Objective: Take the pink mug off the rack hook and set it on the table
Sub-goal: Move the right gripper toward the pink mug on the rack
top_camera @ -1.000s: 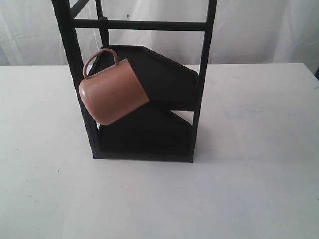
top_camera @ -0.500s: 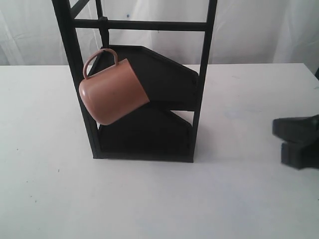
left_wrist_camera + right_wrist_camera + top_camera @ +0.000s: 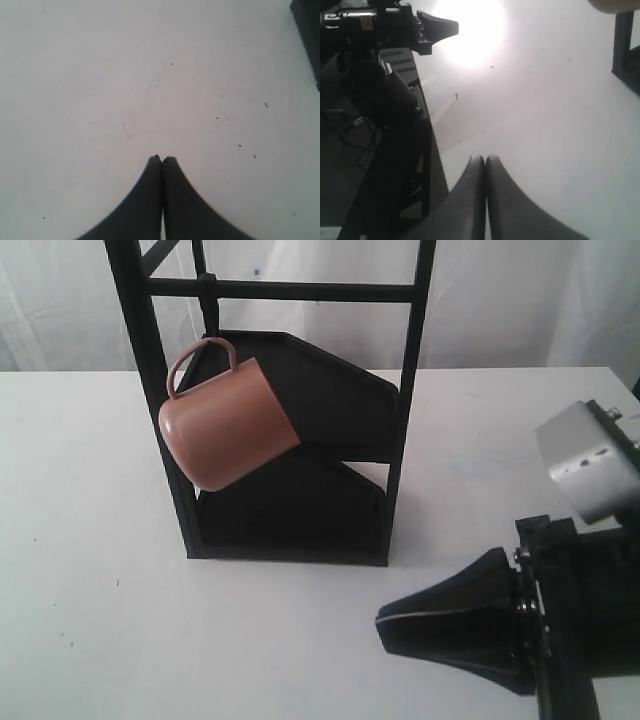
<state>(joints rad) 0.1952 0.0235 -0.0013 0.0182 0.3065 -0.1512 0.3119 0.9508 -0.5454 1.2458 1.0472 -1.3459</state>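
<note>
Figure: the pink mug (image 3: 228,425) hangs by its thin loop handle from the rack hook (image 3: 208,310), a peg dropping from the top crossbar of the black frame (image 3: 410,390). Because its weight sits below the handle, it tilts with its closed base toward the near left and its mouth toward the angled shelves (image 3: 330,390). Whether its body touches the left upright cannot be told. Your right claw (image 3: 384,621) is held high over the table (image 3: 100,620), near right of the frame and well apart from the mug, its tip pointing left and its jaws pressed together on nothing. Your left claw (image 3: 161,159) is likewise closed and empty above bare, speckled table. To lift the handle off the peg, you likely need to part the jaws first. No brand, label or writing is legible, not even on the silver housing (image 3: 585,460).
</note>
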